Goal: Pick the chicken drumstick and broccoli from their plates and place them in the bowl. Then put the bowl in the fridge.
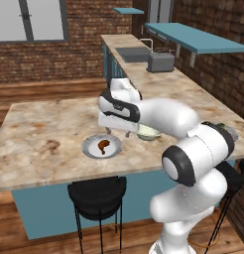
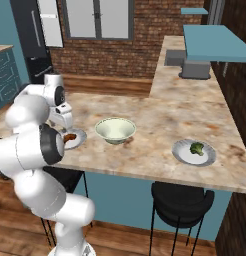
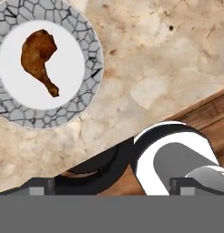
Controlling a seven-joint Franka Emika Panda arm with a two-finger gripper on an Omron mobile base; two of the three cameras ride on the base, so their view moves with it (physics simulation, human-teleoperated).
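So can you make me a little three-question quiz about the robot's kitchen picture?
1. True or false: the chicken drumstick is already in the bowl.
2. What lies on the plate nearest the counter's right end in the right base view? A) broccoli B) a spoon C) an apple
3. Fill in: the bowl stands between the two ______.

Key:
1. False. It lies on its own plate.
2. A, the broccoli.
3. Plates.
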